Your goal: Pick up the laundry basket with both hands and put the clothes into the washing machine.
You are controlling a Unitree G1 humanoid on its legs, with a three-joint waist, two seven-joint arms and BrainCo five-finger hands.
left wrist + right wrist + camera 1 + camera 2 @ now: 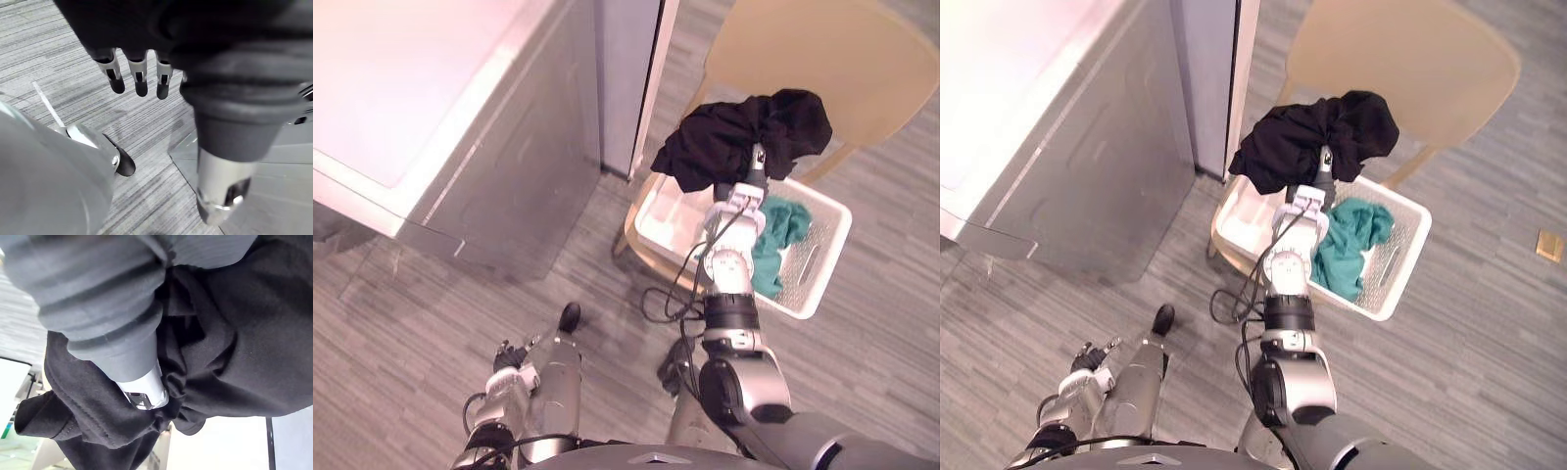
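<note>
The laundry basket (pixel 822 266), white with slotted walls, sits on the seat of a beige chair (pixel 822 59) that stands on the grey striped floor (pixel 862 392), just beside the far corner of the washing machine (pixel 460 127). The right arm reaches out over the basket, and the right robot hand (pixel 143 390) grips a black garment (pixel 724 142). In the right wrist view its thumb is sunk into tightly gathered folds of the cloth, while the fingers are buried under the fabric. The garment hangs bunched from that hand, lifted clear above the basket's far rim and in front of the chair back, not touching the washing machine. A teal cloth (pixel 778 235) lies crumpled inside the basket, in the half farther from the machine; the half nearer the machine shows bare white bottom. The left robot hand (pixel 141 78) hangs low by the robot's side over the floor, well apart from the basket and the chair, its fingers relaxed and nearly straight with nothing between them. A small tan tag (pixel 1549 245) lies on the floor out past the basket's right end.
</note>
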